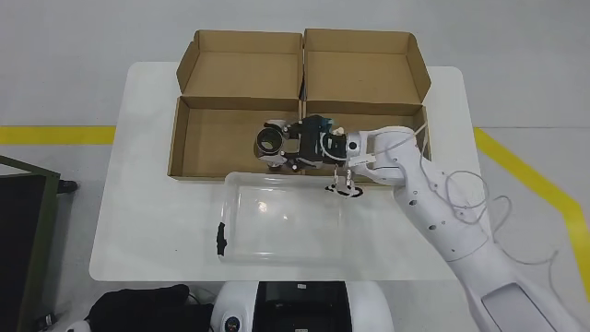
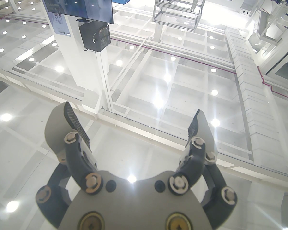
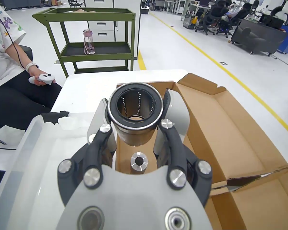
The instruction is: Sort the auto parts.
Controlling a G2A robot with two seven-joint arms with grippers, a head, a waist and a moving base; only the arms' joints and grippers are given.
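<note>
- While the sorting is in hand, a linear bearing is found clenched between the jaws of the right gripper, gripped by its flanks with the bore left open.
- It is held above the left cardboard box, near the wall shared with the right cardboard box; release into this box is judged to be the step in hand.
- The bearing is seen as a steel cylinder with a black end ring and rows of small balls inside the bore. It is judged smooth, heavy and liable to roll.
- A small metal bush, bored through, is noted on end on the box floor close under the gripper.
- A clear plastic bin is set before the boxes on the white table.
- The left gripper is pointed at the ceiling, jaws parted, with nothing between its ribbed pads.
</note>
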